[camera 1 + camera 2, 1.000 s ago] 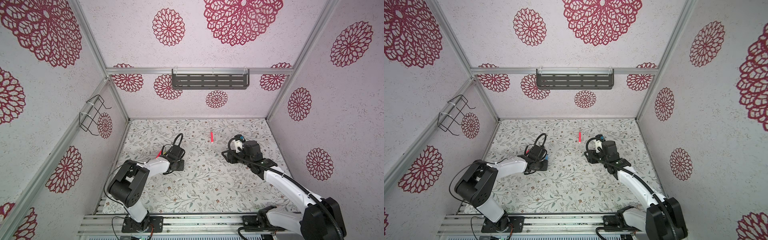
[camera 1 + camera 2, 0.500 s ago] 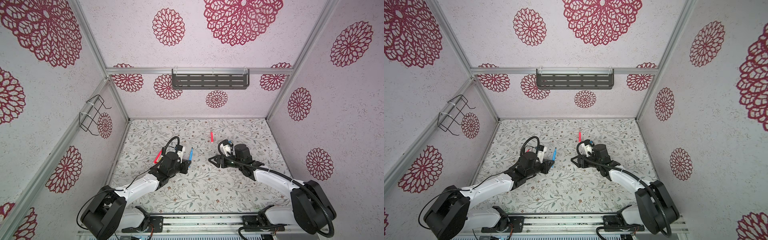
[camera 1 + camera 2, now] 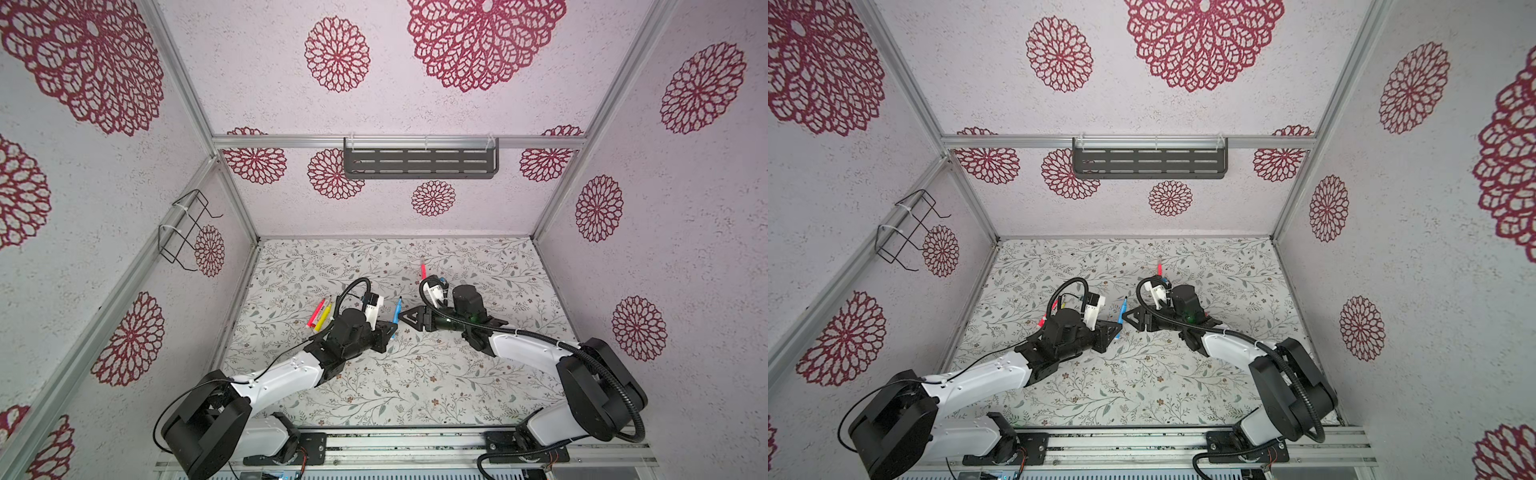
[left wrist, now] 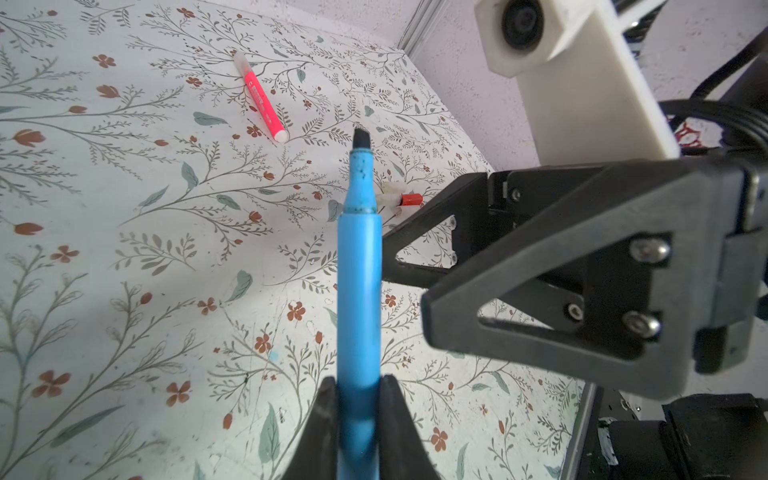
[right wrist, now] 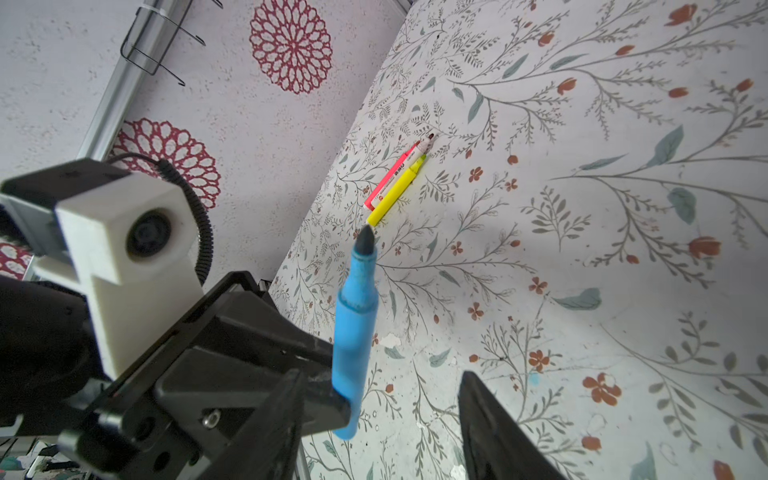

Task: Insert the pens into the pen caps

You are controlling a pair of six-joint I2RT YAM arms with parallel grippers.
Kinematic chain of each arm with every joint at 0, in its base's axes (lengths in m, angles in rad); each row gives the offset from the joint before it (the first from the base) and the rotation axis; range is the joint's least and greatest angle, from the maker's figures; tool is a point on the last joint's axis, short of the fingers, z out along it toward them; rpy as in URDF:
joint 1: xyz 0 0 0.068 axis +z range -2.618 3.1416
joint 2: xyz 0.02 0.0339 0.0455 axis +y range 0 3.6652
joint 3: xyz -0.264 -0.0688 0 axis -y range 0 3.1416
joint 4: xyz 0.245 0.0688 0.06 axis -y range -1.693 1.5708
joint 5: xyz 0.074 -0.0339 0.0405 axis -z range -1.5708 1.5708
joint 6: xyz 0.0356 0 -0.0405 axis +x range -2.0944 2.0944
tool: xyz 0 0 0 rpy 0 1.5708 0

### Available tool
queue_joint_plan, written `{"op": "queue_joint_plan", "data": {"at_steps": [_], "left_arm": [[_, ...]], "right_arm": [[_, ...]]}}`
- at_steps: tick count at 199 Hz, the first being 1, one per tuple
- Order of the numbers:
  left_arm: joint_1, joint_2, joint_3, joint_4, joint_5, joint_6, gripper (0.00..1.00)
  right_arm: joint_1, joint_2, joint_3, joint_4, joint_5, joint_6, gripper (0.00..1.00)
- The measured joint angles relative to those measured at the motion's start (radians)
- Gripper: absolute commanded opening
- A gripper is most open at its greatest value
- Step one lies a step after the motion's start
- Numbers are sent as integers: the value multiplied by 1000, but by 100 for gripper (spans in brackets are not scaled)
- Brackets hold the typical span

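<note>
Over the floral mat [image 3: 415, 376], my left gripper [image 4: 359, 384] clamps the blue pen [image 4: 360, 266]; my right gripper [image 5: 382, 376] faces it, jaws apart.

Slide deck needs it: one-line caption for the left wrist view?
Uncapped blue pen clamped in the left tool, open right tool beside it; pink pen on the floral mat.
</note>
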Motion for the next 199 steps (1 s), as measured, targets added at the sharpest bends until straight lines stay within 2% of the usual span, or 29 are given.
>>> {"op": "queue_joint_plan", "data": {"at_steps": [46, 78, 101, 131, 144, 159, 165, 199], "left_arm": [[-8, 2, 0, 16, 10, -2, 10], [-10, 17, 0, 18, 27, -2, 10], [-11, 24, 0, 18, 38, -2, 10], [-12, 27, 1, 24, 48, -2, 11], [-12, 29, 3, 24, 48, -2, 15], [-12, 35, 9, 22, 48, -2, 33], [-12, 39, 13, 21, 48, 2, 38], [-13, 67, 48, 8, 48, 0, 41]], "right_arm": [[9, 45, 14, 60, -12, 50, 45], [10, 53, 15, 91, -26, 71, 43], [10, 53, 15, 103, -26, 84, 31], [10, 53, 15, 109, -30, 90, 11], [10, 53, 15, 110, -28, 92, 6], [10, 53, 15, 110, -26, 92, 4], [10, 53, 15, 110, -26, 92, 3], [14, 53, 15, 117, -26, 95, 3]]}}
